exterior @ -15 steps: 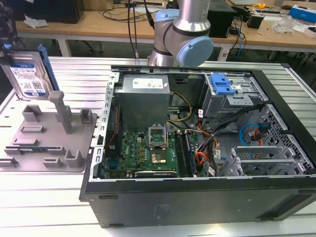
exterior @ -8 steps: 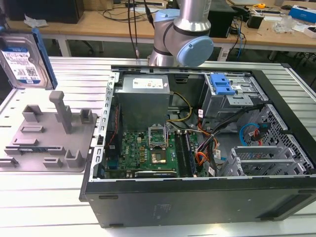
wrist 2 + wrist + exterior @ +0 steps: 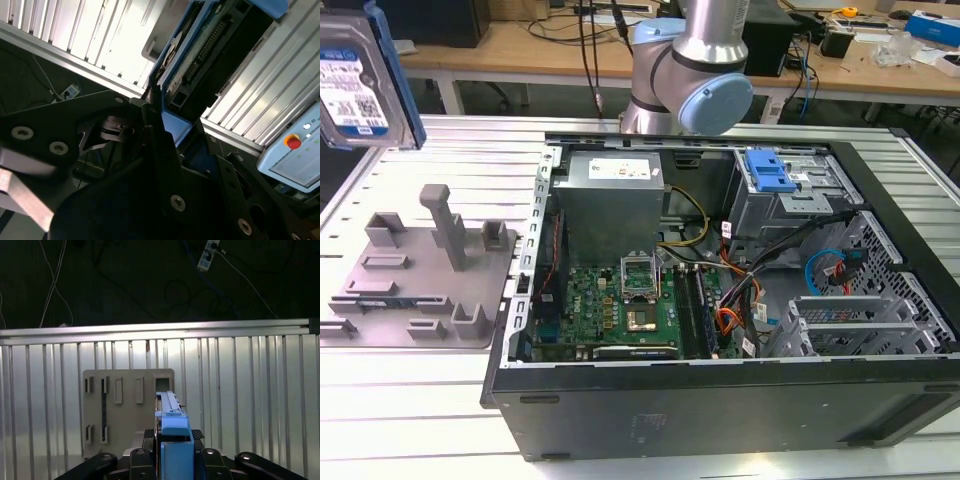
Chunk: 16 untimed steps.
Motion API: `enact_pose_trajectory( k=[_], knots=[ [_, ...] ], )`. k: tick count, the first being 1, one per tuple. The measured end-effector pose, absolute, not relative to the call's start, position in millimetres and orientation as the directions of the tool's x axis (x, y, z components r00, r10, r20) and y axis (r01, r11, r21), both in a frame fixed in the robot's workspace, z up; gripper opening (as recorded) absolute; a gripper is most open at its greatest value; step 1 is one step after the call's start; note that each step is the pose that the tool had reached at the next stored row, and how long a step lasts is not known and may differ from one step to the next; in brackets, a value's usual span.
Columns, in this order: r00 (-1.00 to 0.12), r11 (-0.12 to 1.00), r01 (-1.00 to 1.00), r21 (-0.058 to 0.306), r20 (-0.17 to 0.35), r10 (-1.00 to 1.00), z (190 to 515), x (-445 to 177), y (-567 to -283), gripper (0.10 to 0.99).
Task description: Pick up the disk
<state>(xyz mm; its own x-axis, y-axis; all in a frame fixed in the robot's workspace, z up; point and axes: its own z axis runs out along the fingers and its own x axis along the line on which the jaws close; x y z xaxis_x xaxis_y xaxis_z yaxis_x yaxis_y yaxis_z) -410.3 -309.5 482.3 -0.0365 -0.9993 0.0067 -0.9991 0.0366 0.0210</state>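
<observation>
The disk (image 3: pixel 358 85), silver with a white-and-blue label and blue side rails, hangs in the air at the top of the exterior view's left, high above the grey fixture plate (image 3: pixel 420 270). In the first wrist view the disk (image 3: pixel 172 415) stands edge-on with its blue rail towards the camera. My gripper (image 3: pixel 173 456) is shut on it, with a dark finger on each flat side. The second wrist view shows the disk's connector edge (image 3: pixel 212 50) sticking out beyond the gripper (image 3: pixel 162 122).
An open computer case (image 3: pixel 720 410) lies at the centre and the exterior view's right, holding a grey power supply (image 3: pixel 610 200) and a blue bracket (image 3: pixel 768 170). The arm's base (image 3: pixel 685 70) rises behind it. The ribbed metal table (image 3: pixel 250 405) ends at a rail; a pendant (image 3: pixel 295 155) lies beyond.
</observation>
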Motion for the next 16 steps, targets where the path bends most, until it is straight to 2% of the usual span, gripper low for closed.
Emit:
enact_pose_trajectory(
  k=[5,16],
  knots=[
    [-0.036,0.037,-0.999,0.021,0.004,-0.999,513.1,-409.4,-309.7,0.369],
    [-0.037,0.037,-0.999,0.021,0.003,-0.999,513.8,-409.5,-309.7,0.369]
  ],
)
